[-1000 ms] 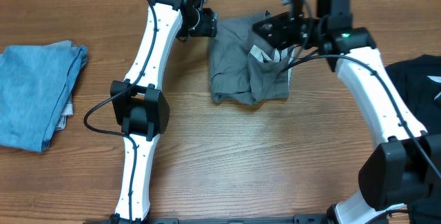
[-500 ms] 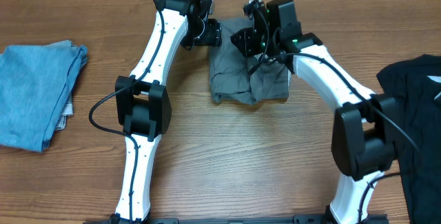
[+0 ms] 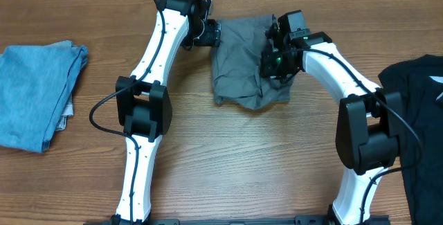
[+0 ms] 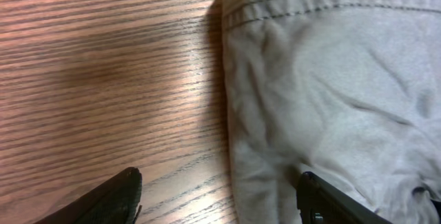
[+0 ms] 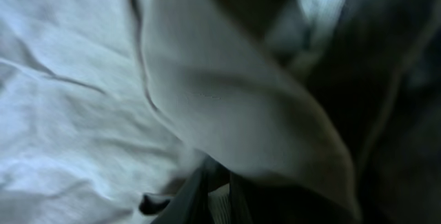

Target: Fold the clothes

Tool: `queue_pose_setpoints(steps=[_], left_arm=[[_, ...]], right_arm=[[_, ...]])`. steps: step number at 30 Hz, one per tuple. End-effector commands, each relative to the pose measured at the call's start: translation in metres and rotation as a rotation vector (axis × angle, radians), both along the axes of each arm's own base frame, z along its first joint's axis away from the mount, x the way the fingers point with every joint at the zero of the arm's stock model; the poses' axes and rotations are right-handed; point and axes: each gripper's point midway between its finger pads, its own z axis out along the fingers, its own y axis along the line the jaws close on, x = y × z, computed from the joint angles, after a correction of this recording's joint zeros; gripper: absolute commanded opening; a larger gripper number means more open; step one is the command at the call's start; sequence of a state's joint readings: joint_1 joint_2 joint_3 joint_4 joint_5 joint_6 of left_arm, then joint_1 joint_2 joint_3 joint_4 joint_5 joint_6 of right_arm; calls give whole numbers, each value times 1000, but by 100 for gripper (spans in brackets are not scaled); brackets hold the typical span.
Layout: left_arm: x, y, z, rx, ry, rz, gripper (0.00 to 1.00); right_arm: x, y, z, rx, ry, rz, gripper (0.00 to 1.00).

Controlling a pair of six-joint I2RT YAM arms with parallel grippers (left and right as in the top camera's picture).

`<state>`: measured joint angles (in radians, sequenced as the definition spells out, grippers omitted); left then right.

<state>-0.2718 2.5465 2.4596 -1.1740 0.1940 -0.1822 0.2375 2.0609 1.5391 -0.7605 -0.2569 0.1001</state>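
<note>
The grey shorts [image 3: 239, 66] lie crumpled at the table's back centre. My left gripper [image 3: 211, 34] sits at their back left corner. In the left wrist view it [image 4: 220, 200] is open: one finger is over bare wood and the other over the shorts [image 4: 331, 79], whose plain side edge runs between them. My right gripper [image 3: 275, 59] presses down on the right part of the shorts. In the right wrist view its fingers [image 5: 220, 196] are nearly together, pinching a fold of the shorts [image 5: 69, 79], with pale ribbed lining between them.
A light-blue folded garment [image 3: 34, 93] lies at the far left. A black shirt [image 3: 415, 114] with a white mark lies at the right edge. Bare wooden tabletop [image 3: 263, 156] spans the front.
My right gripper swung left over the shorts, then back right and toward the front, lower onto the cloth. The pale lining no longer shows overhead. My left gripper lowered slightly.
</note>
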Motion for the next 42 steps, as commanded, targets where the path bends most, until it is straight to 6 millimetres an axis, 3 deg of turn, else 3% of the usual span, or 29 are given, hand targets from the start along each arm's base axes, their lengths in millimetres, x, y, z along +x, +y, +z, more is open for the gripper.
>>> queue_pose_setpoints(steps=[1, 9, 15, 16, 19, 20, 24, 28, 30, 34, 36, 39, 42], left_arm=[[0, 0, 6, 7, -12, 9, 75], [2, -1, 7, 1, -19, 8, 75], [1, -34, 16, -125, -34, -54, 61], [0, -37, 16, -125, -34, -59, 54], [-4, -47, 16, -126, -35, -78, 11], [-5, -50, 16, -125, -36, -84, 8], [-10, -62, 12, -81, -47, -115, 11], [-16, -70, -6, -46, -24, -129, 13], [-16, -68, -10, -36, -21, -129, 8], [-13, -65, -9, -51, -20, -122, 4], [-13, -64, -10, -47, -19, -121, 5], [-8, -66, -7, -55, -42, -120, 4], [-4, -68, -6, -61, -59, -118, 5]], right_arm=[[0, -12, 43, -39, -91, 29, 15], [-8, -21, 41, -88, -77, 31, 15], [-4, -22, 38, -94, -95, 27, 15], [-2, -21, 34, -91, -106, 26, 15], [3, -20, 22, -84, -138, 24, 15], [3, -20, 18, -83, -141, 24, 15], [-2, -21, -1, -88, -115, 22, 15], [-4, -22, -17, -95, -80, 24, 14], [2, -19, 1, -80, -106, 26, 13], [20, -13, 108, -35, -286, 19, 6], [25, -11, 150, -7, -377, 11, 6], [37, 3, 176, 71, -482, 36, 4], [55, 11, 168, 106, -507, 32, 4]])
